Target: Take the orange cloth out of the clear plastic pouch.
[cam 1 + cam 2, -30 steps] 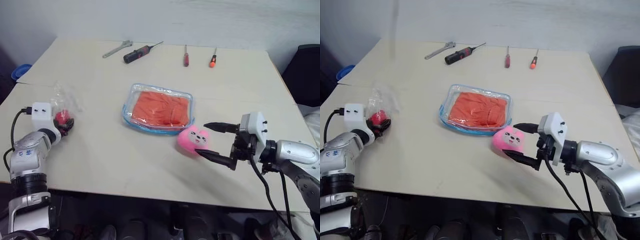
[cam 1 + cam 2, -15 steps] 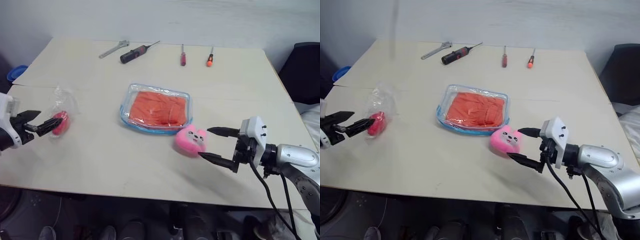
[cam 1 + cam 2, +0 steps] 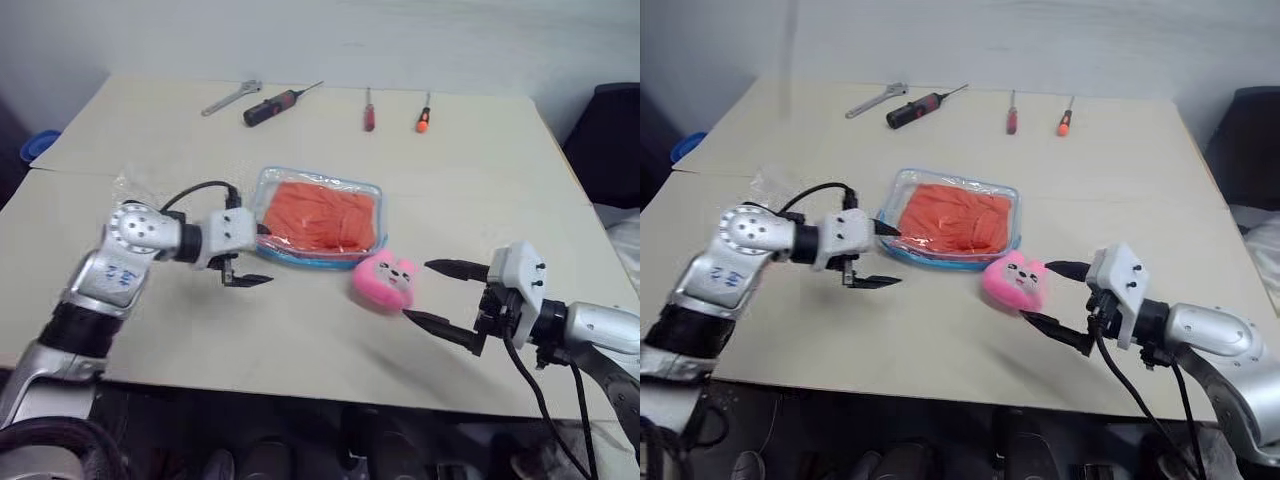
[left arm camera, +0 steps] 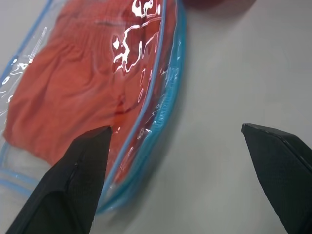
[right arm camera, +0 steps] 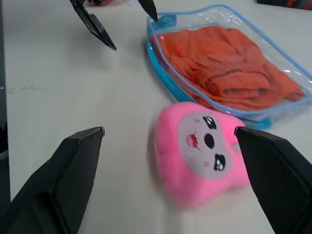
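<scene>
Orange cloth (image 3: 322,216) lay folded inside the clear plastic pouch (image 3: 268,180), which sat flat near the middle of the table (image 3: 480,160). Left gripper (image 3: 248,255) was spread wide and empty, one finger (image 4: 80,170) over the pouch's near blue-trimmed corner, the other over bare table; contact with the pouch could not be judged. Right gripper (image 3: 438,294) was also spread wide, holding nothing, just beside a pink plush toy (image 3: 384,280) lying at the pouch's front edge.
</scene>
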